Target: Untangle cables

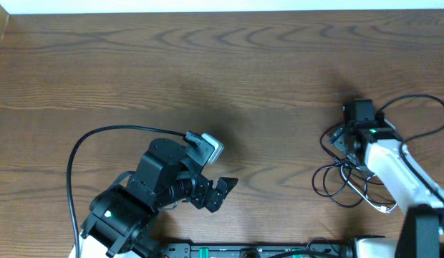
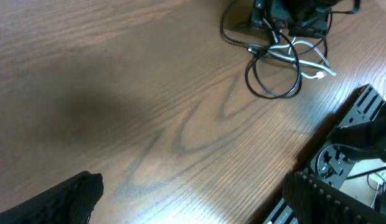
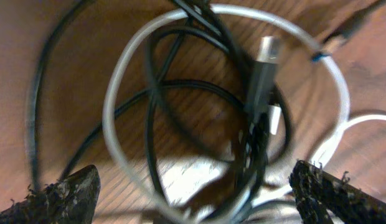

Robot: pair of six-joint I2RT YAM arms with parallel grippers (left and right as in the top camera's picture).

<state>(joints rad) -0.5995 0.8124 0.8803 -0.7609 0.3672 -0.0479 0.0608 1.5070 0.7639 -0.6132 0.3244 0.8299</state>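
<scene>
Overhead: wooden table (image 1: 208,72); cables (image 1: 336,183), black and one white, heaped in a tangle near the right front edge; right gripper (image 1: 339,140) over the heap's far side; left gripper (image 1: 220,190) well apart, over bare wood.
Left wrist: fingers (image 2: 68,199) spread wide, nothing between; tangle at top right.
Right wrist: fingers (image 3: 62,196) spread wide, gripping nothing; white cable (image 3: 112,106) looped below, crossed by black loops; silver plug (image 3: 268,48) inside the loop.

No text, label, brand, number or sign showing legibly in any view, nothing readable appearing on the cables (image 3: 109,118), their plug (image 3: 263,68) looking too blurred for markings
</scene>
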